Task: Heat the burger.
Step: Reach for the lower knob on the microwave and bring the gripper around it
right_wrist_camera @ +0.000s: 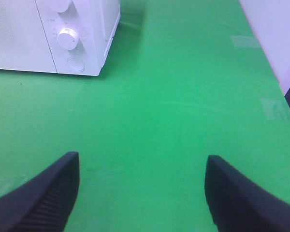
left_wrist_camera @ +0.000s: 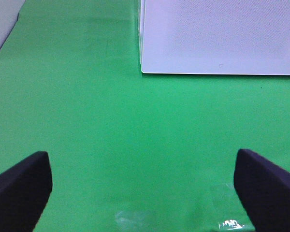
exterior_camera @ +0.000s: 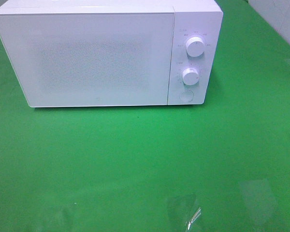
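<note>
A white microwave (exterior_camera: 106,53) (door shut) sits on the green worktop (exterior_camera: 135,159); both arms' jaws hang released, spread wide in front of it.

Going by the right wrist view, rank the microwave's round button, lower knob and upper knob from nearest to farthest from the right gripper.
From the right gripper:
1. round button, the lowest control on the microwave.
2. lower knob, just above that button.
3. upper knob, highest on the front, partly cut off by the picture's edge.
</note>
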Controlling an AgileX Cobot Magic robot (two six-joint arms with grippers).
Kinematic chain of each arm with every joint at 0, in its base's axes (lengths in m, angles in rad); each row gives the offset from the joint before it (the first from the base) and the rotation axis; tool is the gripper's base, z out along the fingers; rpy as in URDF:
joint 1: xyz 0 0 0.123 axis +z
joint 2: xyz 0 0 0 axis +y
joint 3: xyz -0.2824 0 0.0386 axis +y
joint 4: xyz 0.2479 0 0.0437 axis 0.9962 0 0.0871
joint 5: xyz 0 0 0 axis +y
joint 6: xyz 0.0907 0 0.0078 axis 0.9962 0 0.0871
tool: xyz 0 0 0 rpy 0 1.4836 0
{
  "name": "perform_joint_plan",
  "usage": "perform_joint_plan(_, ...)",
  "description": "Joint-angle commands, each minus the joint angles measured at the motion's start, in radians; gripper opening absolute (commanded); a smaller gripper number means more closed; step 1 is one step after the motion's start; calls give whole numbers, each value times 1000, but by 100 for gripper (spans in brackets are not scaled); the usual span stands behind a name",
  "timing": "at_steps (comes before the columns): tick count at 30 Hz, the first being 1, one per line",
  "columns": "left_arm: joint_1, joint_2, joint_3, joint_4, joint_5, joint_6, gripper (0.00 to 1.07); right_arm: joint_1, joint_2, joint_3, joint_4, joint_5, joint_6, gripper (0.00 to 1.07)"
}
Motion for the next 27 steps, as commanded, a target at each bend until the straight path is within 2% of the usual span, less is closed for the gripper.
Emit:
perform_joint_plan(1, 1, -22, 4, -10, -15, 2, 94, -3, -27, 4, -1, -9, -15, 70)
perform_joint_plan(15, 1, -22, 4, -9, -15, 2, 94, -2, -27, 3, -4, -11, -15, 71)
perform_joint_plan(21, 1, -22, 4, -9, -15, 2, 94, -2, -14, -28, -22, -101, -16, 79)
perform_joint_plan(27, 1, -22, 4, -8, -15, 2, 94, -2, 67, -28, -27, -179, -8, 79)
